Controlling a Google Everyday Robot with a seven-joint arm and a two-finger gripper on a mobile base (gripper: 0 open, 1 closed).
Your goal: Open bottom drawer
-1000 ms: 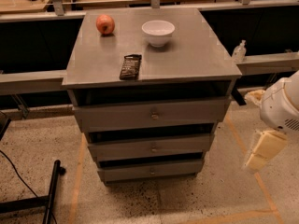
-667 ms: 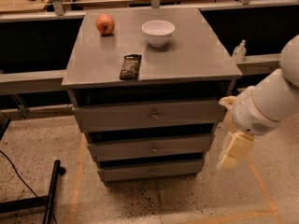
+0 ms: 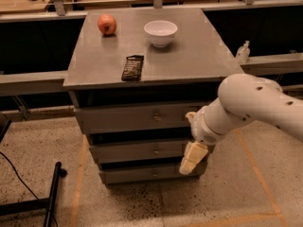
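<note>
The grey cabinet has three drawer fronts. The bottom drawer (image 3: 142,175) is the lowest and narrowest, shut, with a small round knob (image 3: 154,174) at its centre. My gripper (image 3: 191,158) hangs at the end of the white arm (image 3: 251,108), in front of the right end of the middle and bottom drawers. It is right of the knob and apart from it. The middle drawer (image 3: 137,151) and the top drawer (image 3: 132,118) are shut too.
On the cabinet top (image 3: 199,56) lie a red apple (image 3: 107,24), a white bowl (image 3: 160,32) and a dark snack bar (image 3: 132,67). A black stand leg (image 3: 53,193) lies on the floor at left. A small bottle (image 3: 242,52) stands on the rail at right.
The arm has swung left from the right edge of the view, bringing the gripper in front of the cabinet's lower right side. The drawers have not moved.
</note>
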